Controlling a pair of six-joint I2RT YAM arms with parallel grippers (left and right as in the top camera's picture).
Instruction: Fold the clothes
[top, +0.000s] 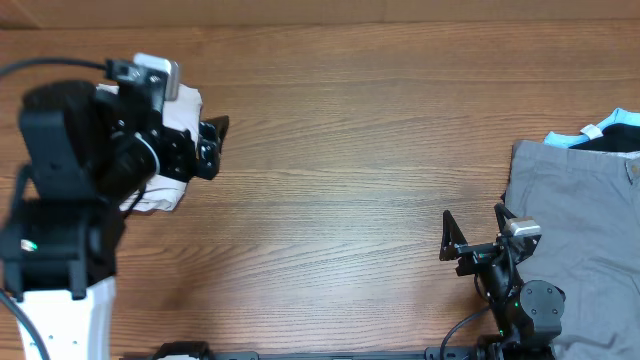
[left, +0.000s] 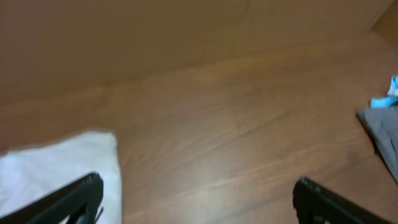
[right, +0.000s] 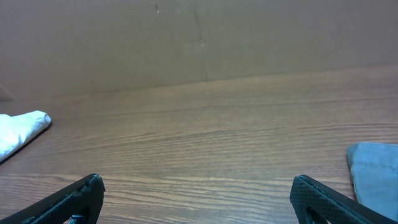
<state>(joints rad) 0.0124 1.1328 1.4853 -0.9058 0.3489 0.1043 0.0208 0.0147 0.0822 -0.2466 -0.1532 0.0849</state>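
The left gripper stands wide, its two fingers far apart with nothing between them but bare table. In the overhead view it points toward the middle of the table. The shorts do not lie ahead of it. They lie back and off to one side, at the lower left corner of the left wrist view, where the pale cloth runs under the near finger. From above, the cream cloth shows only in patches around the left arm, one patch on the far side of the wrist and one on the near side. The bundle therefore seems to run from far to near across the line the gripper points along. The arm hides too much of it to tell its outline or how many layers it has. The right gripper is also wide and empty, and sits low near the right edge. It is well apart from the shorts, which show only as a small pale tip at the far left of the right wrist view. Just beside the right gripper lies a grey garment, and past that a black and light-blue garment. Neither is the piece to fold. The left arm is much the nearer, so I judge that any further grasp on the shorts falls to it. It would have to draw back and turn toward the cloth, not reach forward.
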